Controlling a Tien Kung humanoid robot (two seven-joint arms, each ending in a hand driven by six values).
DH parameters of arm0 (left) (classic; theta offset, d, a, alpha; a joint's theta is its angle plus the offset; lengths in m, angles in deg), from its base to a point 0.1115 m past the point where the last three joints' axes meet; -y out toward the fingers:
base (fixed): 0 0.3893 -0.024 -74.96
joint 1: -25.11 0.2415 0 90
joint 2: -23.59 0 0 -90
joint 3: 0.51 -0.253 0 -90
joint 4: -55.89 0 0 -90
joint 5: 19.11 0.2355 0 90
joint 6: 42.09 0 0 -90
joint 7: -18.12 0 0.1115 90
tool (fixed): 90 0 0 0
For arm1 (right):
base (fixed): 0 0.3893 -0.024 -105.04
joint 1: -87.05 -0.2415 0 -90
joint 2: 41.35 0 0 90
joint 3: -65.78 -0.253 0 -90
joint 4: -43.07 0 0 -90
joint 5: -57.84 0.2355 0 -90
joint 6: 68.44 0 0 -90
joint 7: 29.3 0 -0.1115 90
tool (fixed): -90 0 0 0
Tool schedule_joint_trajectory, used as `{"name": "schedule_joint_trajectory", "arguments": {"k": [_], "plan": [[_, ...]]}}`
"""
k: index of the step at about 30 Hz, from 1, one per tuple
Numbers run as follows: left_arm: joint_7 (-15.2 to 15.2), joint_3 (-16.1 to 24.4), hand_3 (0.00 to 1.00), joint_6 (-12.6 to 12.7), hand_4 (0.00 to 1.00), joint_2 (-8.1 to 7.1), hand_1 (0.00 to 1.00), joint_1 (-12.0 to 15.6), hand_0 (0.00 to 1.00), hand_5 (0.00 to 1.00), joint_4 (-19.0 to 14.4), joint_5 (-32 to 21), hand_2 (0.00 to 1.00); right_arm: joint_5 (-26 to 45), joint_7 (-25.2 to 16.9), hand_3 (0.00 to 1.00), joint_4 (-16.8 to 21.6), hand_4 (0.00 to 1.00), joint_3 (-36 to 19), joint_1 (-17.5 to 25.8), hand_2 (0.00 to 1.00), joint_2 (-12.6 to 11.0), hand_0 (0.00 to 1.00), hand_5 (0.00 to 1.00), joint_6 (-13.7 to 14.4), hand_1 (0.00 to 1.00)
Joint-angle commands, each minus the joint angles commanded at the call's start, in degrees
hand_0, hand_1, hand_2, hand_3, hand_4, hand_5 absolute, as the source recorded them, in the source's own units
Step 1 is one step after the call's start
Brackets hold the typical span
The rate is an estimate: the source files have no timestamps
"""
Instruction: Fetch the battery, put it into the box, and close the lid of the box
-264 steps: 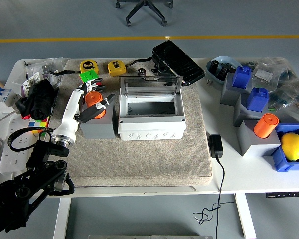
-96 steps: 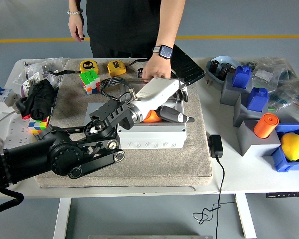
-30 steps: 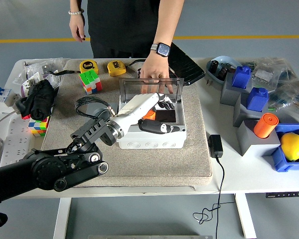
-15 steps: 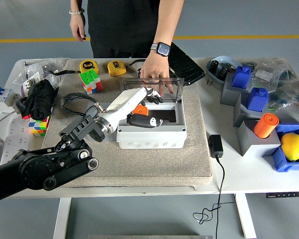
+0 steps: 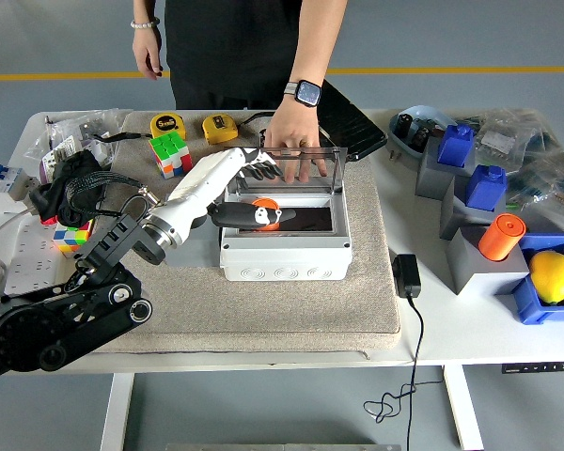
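Observation:
An orange battery (image 5: 266, 204) lies inside the open grey box (image 5: 284, 254) on the beige mat. The box's clear lid (image 5: 287, 167) stands upright at its back. A person's hand (image 5: 291, 146) rests on the lid from behind. My left hand (image 5: 261, 193) is over the box's left end with its fingers spread. Its upper fingers (image 5: 261, 163) are near the lid and its thumb lies over the battery. It holds nothing. My right arm is out of view.
Two Rubik's cubes (image 5: 169, 152) (image 5: 69, 236), two yellow tape measures (image 5: 167, 123) and a black cloth (image 5: 70, 180) are on the left. A black case (image 5: 355, 120) lies behind the box. A power adapter (image 5: 406, 275), an orange cylinder (image 5: 503, 235) on a grey block, and a lemon (image 5: 552, 275) are on the right.
My left hand set the battery in the box and has drawn back to the left with its fingers open. The person's hand stays on the lid.

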Motion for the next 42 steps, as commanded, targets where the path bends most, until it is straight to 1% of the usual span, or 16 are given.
{"name": "schedule_joint_trajectory", "arguments": {"k": [4,8,15,19,21,23,34,36,38,40,42], "plan": [[0.2,-1.2,0.57,-0.4,0.988,-0.27,0.55,0.2,0.382,0.479,1.0,-0.1,0.571,0.0,-0.1,0.573,0.1,0.941,0.0,0.0,0.671,0.0,0.62,0.452,0.0,0.662],[0.1,-2.3,0.57,-0.6,0.989,-0.08,0.549,0.1,0.386,0.48,1.5,-0.4,0.574,-0.1,-0.2,0.572,0.2,0.94,-0.1,-0.1,0.67,0.0,0.618,0.452,0.1,0.662],[0.4,-4.5,0.569,-0.7,0.989,1.18,0.549,-1.2,0.38,0.479,2.0,-0.6,0.571,0.0,-0.3,0.571,0.2,0.939,-0.2,-0.1,0.669,0.0,0.619,0.449,0.2,0.662],[0.5,-5.7,0.567,-0.6,0.989,2.31,0.549,-2.1,0.378,0.48,2.6,-0.9,0.57,0.0,-0.3,0.571,0.2,0.939,-0.2,-0.1,0.67,0.0,0.62,0.448,0.2,0.659],[0.5,-6.7,0.567,-0.6,0.989,3.36,0.549,-3.1,0.378,0.48,3.4,-1.3,0.57,0.0,-0.3,0.571,0.3,0.939,0.0,-0.1,0.67,0.0,0.62,0.448,0.2,0.659],[0.6,-7.3,0.569,-0.7,0.989,4.05,0.552,-3.5,0.376,0.478,3.9,-1.4,0.57,0.1,-0.3,0.572,0.3,0.939,0.1,-0.2,0.668,0.0,0.618,0.448,0.2,0.659],[-0.4,-8.6,0.569,0.1,0.989,10.05,0.552,-6.9,0.373,0.479,5.6,-3.1,0.572,0.3,-0.4,0.571,0.5,0.938,0.9,-0.4,0.669,0.0,0.62,0.447,0.2,0.659],[-0.4,-8.4,0.57,0.2,0.989,10.64,0.554,-7.3,0.376,0.479,5.2,-3.2,0.573,0.2,-0.4,0.571,0.6,0.938,1.0,-0.5,0.668,0.0,0.618,0.447,0.3,0.659],[-0.4,-8.1,0.57,0.2,0.989,10.89,0.554,-7.5,0.376,0.479,4.6,-3.2,0.573,0.2,-0.4,0.571,0.7,0.938,1.0,-0.5,0.668,-0.1,0.618,0.447,0.3,0.659],[-0.8,-7.4,0.57,0.6,0.989,10.78,0.554,-7.6,0.376,0.479,3.7,-3.2,0.573,0.2,-0.4,0.571,0.7,0.938,0.9,-0.5,0.668,-0.1,0.618,0.447,0.3,0.659],[-2.1,-6.4,0.578,1.7,0.989,10.4,0.565,-7.6,0.384,0.478,2.4,-3.3,0.578,0.2,-0.4,0.571,0.6,0.937,0.9,-0.4,0.668,-0.1,0.618,0.447,0.3,0.659]]}}
